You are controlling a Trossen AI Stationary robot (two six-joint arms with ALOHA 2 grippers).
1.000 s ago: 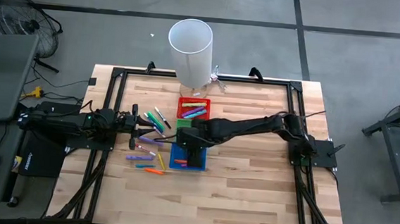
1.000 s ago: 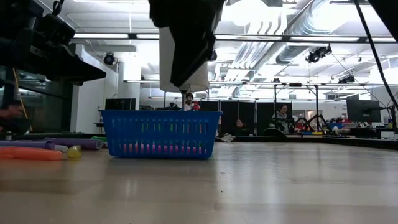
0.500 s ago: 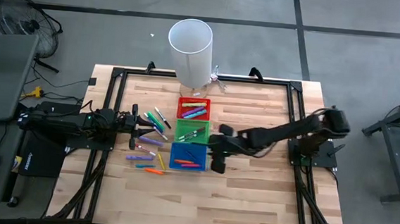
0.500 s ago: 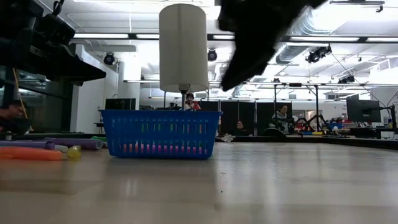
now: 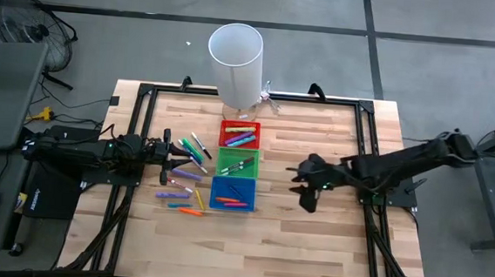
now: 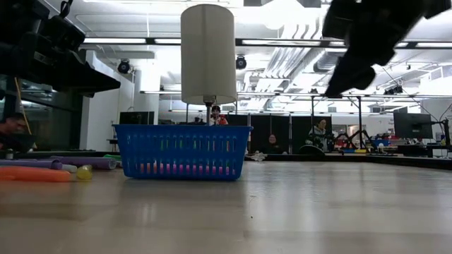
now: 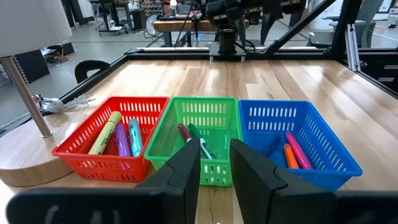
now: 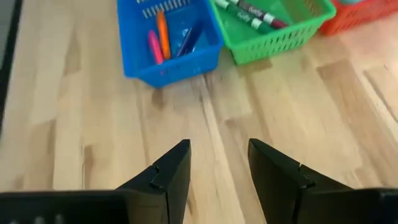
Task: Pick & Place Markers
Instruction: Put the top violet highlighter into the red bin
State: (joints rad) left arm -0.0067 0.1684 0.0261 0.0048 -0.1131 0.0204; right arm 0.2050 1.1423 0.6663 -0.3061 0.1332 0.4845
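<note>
The table [image 5: 310, 248] is pale wood in long planks, framed by dark metal rails. Three rectangular plastic baskets with slotted mesh walls sit side by side in a row near its middle: a red basket [image 5: 240, 135], a green basket [image 5: 238, 163] and a blue basket [image 5: 233, 192]. Each holds a few markers: yellow, purple and blue ones in the red [image 7: 118, 138], dark green-and-white and maroon-and-white ones in the green [image 8: 249, 12], orange, pink and blue ones in the blue [image 8: 163, 36]. More loose markers [image 5: 184, 173], thin sticks in mixed colours, lie scattered on the wood just left of the baskets. A white cylindrical lamp shade [image 5: 234, 63] stands on a thin metal stem at the far edge.

The left gripper [image 7: 214, 158] hovers low by the loose markers, facing the green basket, its two flat dark fingers a narrow gap apart and holding nothing. The right gripper [image 8: 217, 165] hangs above bare wood well to the right of the baskets, its angular fingers spread apart and empty.
</note>
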